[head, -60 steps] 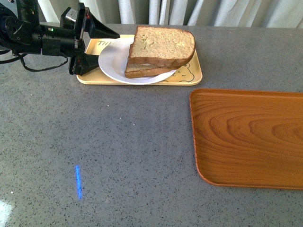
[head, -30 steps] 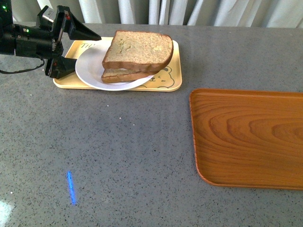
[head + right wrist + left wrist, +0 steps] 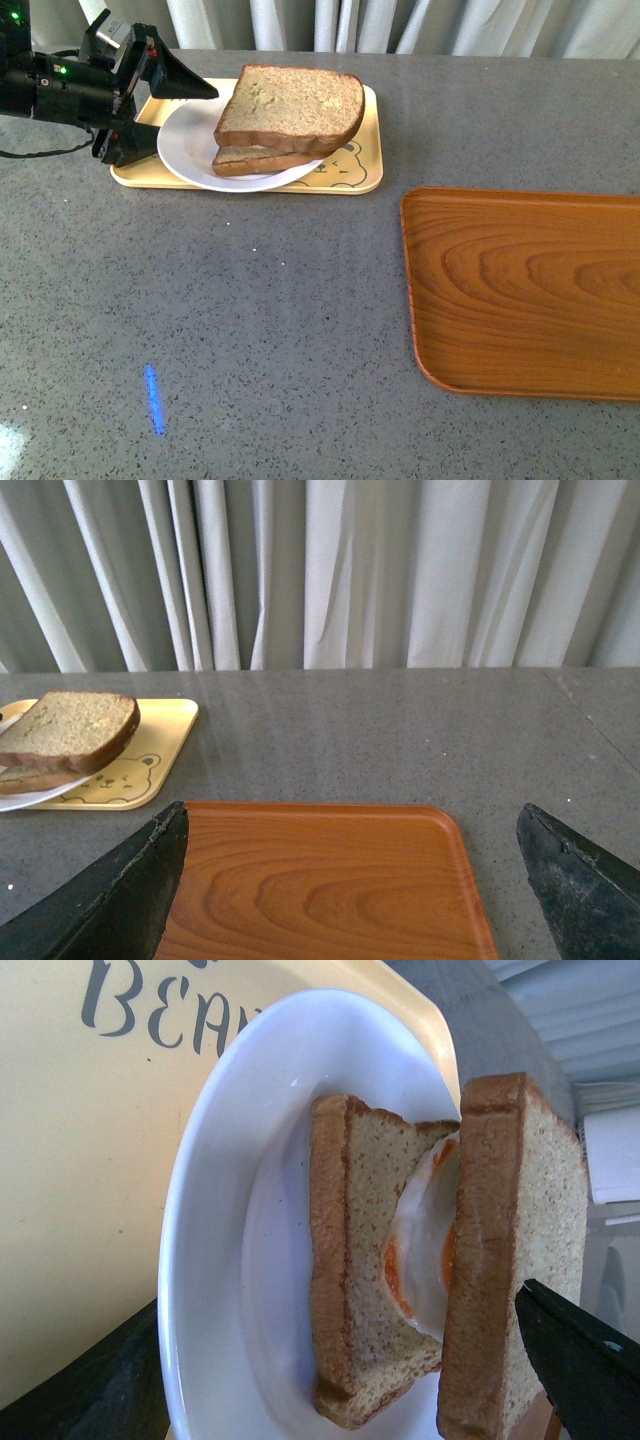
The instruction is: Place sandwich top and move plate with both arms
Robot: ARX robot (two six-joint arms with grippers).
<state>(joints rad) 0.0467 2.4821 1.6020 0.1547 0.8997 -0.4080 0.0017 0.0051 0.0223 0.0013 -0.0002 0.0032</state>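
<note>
Now sandwich top (image 3: 292, 103) sits on plate (image 3: 190, 150) (L gripper (image 3: 165, 115) agape).

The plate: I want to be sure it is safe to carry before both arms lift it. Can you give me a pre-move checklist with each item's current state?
1. Sandwich top resting on the egg and lower slice: ok, though it sits tilted and offset.
2. Plate on the yellow tray: ok.
3. Left end effector open, with its jaws straddling the plate's rim: ok.
4. Left end effector closed on the rim: not ok.
5. Right end effector at the plate: not ok; it is open above the wooden tray, away from the plate.
6. Wooden tray free to receive the plate: ok.
</note>
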